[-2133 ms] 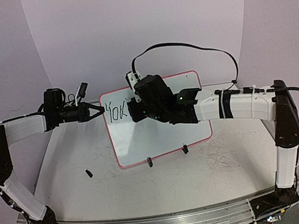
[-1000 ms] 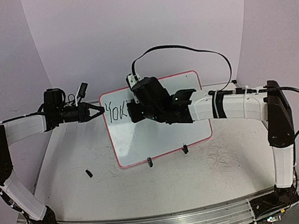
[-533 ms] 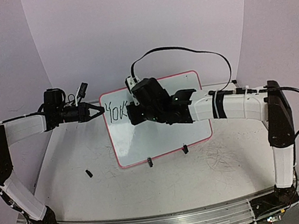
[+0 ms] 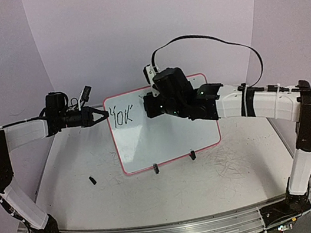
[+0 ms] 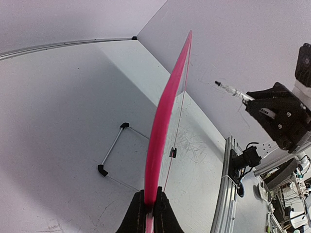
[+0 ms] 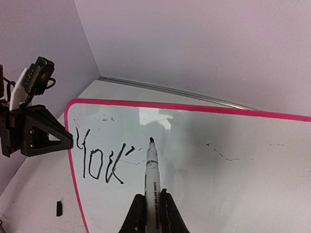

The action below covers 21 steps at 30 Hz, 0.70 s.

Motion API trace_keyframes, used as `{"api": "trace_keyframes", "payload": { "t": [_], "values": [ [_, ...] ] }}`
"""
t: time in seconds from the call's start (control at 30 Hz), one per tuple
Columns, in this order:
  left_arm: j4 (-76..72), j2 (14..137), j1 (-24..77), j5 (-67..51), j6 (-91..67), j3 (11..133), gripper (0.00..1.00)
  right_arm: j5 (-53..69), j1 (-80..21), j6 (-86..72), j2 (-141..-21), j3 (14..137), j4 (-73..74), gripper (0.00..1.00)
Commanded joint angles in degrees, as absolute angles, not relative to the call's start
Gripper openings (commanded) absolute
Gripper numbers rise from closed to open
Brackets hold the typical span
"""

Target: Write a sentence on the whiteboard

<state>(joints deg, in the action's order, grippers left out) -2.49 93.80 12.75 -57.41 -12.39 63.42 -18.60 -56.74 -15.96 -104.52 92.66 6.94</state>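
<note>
- Two pincers, both clenched: the left pincer (image 5: 148, 212) grips the left rim of the whiteboard (image 4: 165, 139), and the right pincer (image 6: 153, 211) grasps a marker (image 6: 152, 170).
- The whiteboard stands upright on the tabletop (image 4: 174, 191), between the arms.
- The sentence (image 6: 102, 162), only its first few letters written, sits at the board's upper left, just beside the left pincer.
- The marker tip points at the board just right of those letters; contact cannot be told.
- A small black piece (image 4: 92, 179) lies on the tabletop, left of the board.
</note>
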Motion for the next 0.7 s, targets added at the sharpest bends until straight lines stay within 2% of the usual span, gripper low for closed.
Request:
{"api": "trace_keyframes", "payload": {
  "t": [0.0,0.67],
  "values": [
    [-2.2,92.23,13.44,-58.0,-12.41,64.96,0.0,-18.01,-57.56,-13.36,-106.48,93.12,4.76,0.0],
    [-2.18,92.18,13.43,-58.76,-12.49,65.12,0.0,-17.47,-57.52,-12.89,-111.92,96.75,4.13,0.0]
  ]
}}
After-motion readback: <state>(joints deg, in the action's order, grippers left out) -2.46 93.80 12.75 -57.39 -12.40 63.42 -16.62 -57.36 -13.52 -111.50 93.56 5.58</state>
